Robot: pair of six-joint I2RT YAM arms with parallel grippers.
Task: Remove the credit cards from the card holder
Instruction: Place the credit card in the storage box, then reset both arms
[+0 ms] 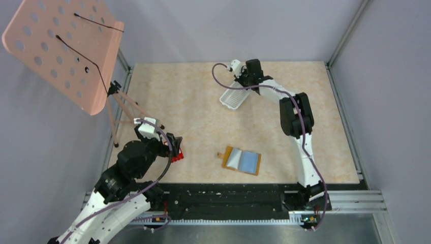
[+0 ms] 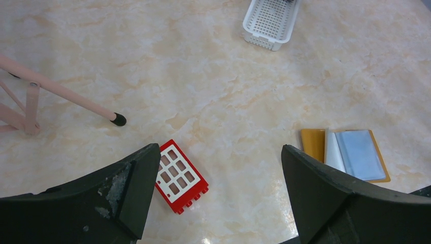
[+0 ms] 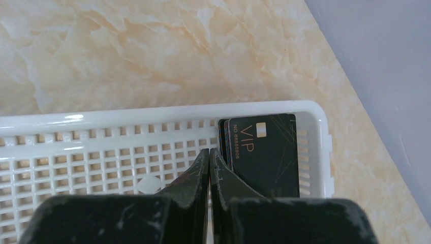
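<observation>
The tan card holder (image 1: 243,160) lies open on the table near the front middle, showing pale blue and grey inner panels; it also shows in the left wrist view (image 2: 345,155). I cannot tell whether cards sit in those panels. A small stack of black cards marked VIP (image 3: 264,152) lies at one end of the white slotted tray (image 3: 152,118). My right gripper (image 3: 209,151) is shut just above the tray floor, beside the stack; nothing shows between its fingers. It is at the back middle (image 1: 243,81). My left gripper (image 2: 219,150) is open and empty, left of the holder (image 1: 175,145).
A red and white window brick (image 2: 180,175) lies under my left gripper's left finger. The white tray (image 1: 231,99) stands at the back middle. A pink perforated stand (image 1: 61,46) rises at the far left, its legs (image 2: 61,91) reaching onto the table. Grey walls surround the table.
</observation>
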